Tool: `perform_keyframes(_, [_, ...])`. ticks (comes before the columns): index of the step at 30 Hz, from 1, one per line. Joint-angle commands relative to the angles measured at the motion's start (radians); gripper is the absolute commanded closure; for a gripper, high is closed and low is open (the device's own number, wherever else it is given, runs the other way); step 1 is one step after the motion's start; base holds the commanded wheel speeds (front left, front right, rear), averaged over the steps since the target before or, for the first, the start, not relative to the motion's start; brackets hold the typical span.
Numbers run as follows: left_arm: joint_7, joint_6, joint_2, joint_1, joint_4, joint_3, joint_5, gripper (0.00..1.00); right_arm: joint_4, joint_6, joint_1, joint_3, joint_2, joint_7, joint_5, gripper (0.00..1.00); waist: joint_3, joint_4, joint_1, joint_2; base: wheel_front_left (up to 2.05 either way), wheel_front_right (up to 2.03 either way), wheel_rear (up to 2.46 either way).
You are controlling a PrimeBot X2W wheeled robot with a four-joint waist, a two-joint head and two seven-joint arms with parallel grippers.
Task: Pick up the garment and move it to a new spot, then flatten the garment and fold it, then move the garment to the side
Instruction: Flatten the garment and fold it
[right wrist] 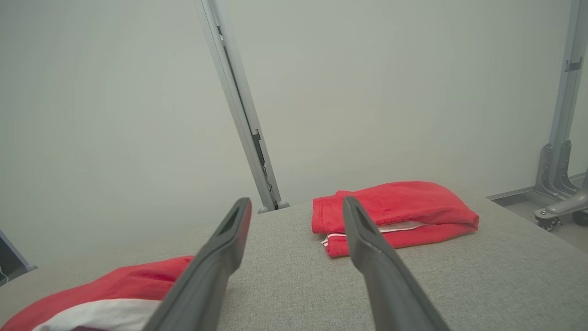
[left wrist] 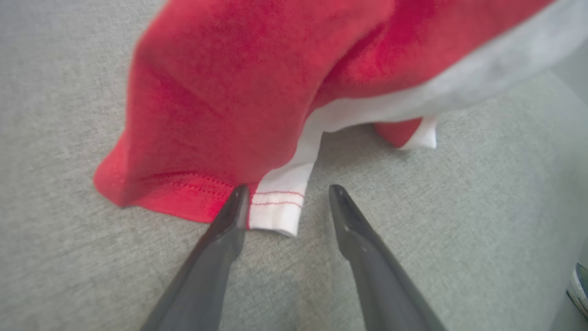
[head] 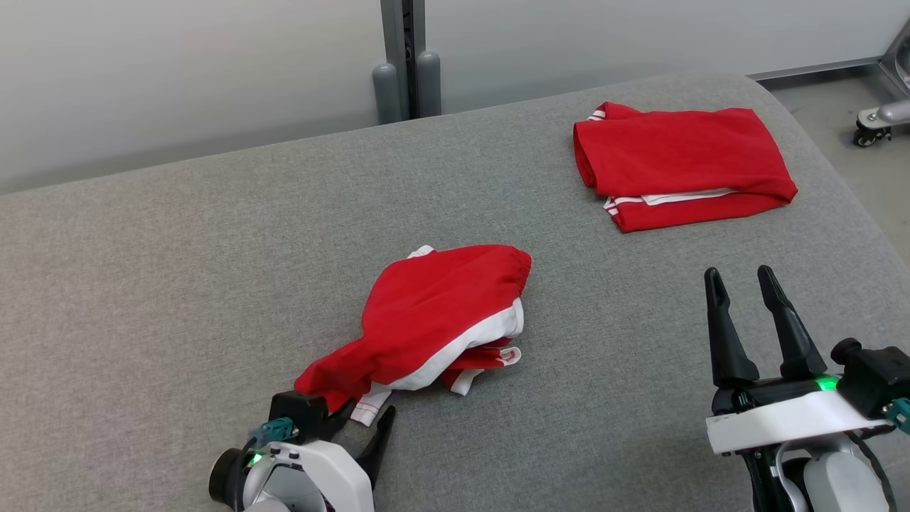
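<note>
Grey padded table (head: 178, 284), pale wall (head: 178, 71) behind. At the near left, the left gripper (head: 370, 409) has its jaws spread wide astride the white hem (left wrist: 278, 209) of the crumpled red garment (head: 441, 306) mid-table, one finger touching it. The right gripper (head: 739, 274) is spread wide, holding nothing. Two red pieces in all: a folded garment (head: 675, 160) lies far right.

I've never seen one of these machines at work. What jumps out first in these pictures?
Two bright red pieces of clothing stand out on the grey table: a crumpled garment with white trim in the middle, and a folded garment at the far right. The left hand, open, is right at the crumpled one's near corner. The right hand hovers open at the near right.
</note>
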Motion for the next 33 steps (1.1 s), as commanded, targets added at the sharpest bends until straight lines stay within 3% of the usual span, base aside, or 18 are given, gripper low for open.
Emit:
perform_keyframes(1, [0.006, 0.005, 0.006, -0.006, 0.022, -0.004, 0.007, 0.55, 0.001, 0.000, -0.008, -0.004, -0.003, -0.004, -0.003, 0.00, -0.001, 0.003, 0.0000, -0.0001, 0.00, 0.00, 0.00])
perform_keyframes(3, [0.005, 0.001, 0.005, -0.006, 0.035, -0.009, 0.008, 0.78, 0.001, 0.000, -0.009, -0.006, -0.002, -0.004, -0.004, 0.00, -0.004, 0.009, 0.0000, -0.0001, 0.00, 0.00, 0.00])
perform_keyframes(4, [0.005, 0.000, 0.005, -0.006, 0.041, -0.012, 0.009, 0.95, 0.002, 0.000, -0.009, -0.006, -0.001, -0.004, -0.005, 0.00, -0.006, 0.012, 0.0000, -0.0001, 0.00, 0.00, 0.00])
perform_keyframes(5, [0.005, -0.001, 0.004, -0.008, 0.047, -0.016, 0.010, 1.00, 0.002, 0.000, -0.008, -0.006, 0.000, -0.004, -0.006, 0.00, -0.008, 0.016, 0.0000, -0.0001, 0.00, 0.00, 0.00])
perform_keyframes(15, [-0.028, -0.003, 0.041, -0.020, 0.032, -0.004, 0.004, 1.00, 0.006, 0.000, 0.001, -0.009, -0.006, -0.004, -0.006, 0.00, -0.027, 0.066, 0.0000, -0.0001, 0.00, 0.00, 0.00])
perform_keyframes(19, [-0.039, 0.022, 0.099, 0.000, -0.049, 0.018, 0.015, 1.00, 0.005, 0.000, 0.010, -0.014, -0.013, -0.004, -0.006, 0.00, -0.034, 0.086, 0.0000, -0.0001, 0.00, 0.00, 0.00])
perform_keyframes(26, [0.034, 0.067, 0.230, 0.068, -0.175, 0.071, -0.007, 1.00, 0.020, 0.000, 0.020, 0.000, -0.024, -0.004, 0.001, 0.00, -0.043, 0.112, 0.0000, -0.0001, 0.00, 0.00, 0.00])
perform_keyframes(33, [0.114, 0.087, 0.261, 0.126, -0.191, 0.076, -0.043, 1.00, 0.079, 0.000, 0.005, 0.034, -0.044, -0.004, 0.019, 0.00, -0.034, 0.116, 0.0000, -0.0001, 0.00, 0.00, 0.00])
